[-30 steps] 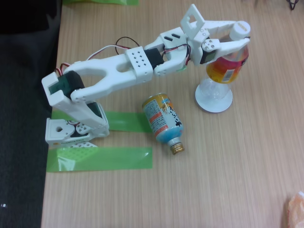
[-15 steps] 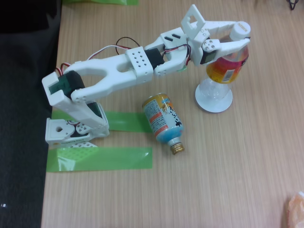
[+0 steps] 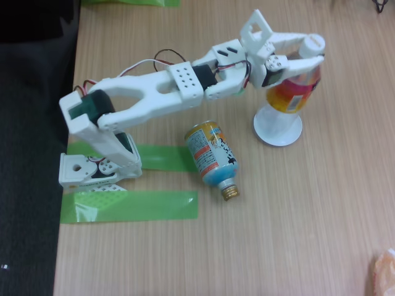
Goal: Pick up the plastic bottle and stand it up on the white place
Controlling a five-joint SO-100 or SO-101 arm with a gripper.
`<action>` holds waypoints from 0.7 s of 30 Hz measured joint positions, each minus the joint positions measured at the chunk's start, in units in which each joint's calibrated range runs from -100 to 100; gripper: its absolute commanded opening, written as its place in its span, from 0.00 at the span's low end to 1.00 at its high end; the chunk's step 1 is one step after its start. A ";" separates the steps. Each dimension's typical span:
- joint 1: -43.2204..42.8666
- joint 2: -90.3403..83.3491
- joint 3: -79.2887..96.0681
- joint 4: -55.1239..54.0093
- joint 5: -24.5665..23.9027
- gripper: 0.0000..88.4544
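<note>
Nearest me, the blue-orange can (image 3: 212,155) lies on its side, out of play. Beyond it the plastic bottle (image 3: 291,92) stands upright on the white place (image 3: 278,131). My gripper (image 3: 316,50) clamps the neck, jaws narrow around it, I judge to steady it.

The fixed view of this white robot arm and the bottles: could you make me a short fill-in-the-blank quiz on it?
1. The clear ribbed plastic bottle with a white cap stands in the round ___ dish.
2. The hand is closed near the bottle's ___.
3. The blue-and-orange printed metal can-bottle is ___ on the wooden table.
4. The strips of tape by the arm's base are ___.

Missing words: white; cap; lying; green
</note>
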 measured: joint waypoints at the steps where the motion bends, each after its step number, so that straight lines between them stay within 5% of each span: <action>1: 0.07 0.51 -0.09 -0.08 0.00 0.09; 21: 0.15 2.02 -1.17 -0.68 0.05 0.09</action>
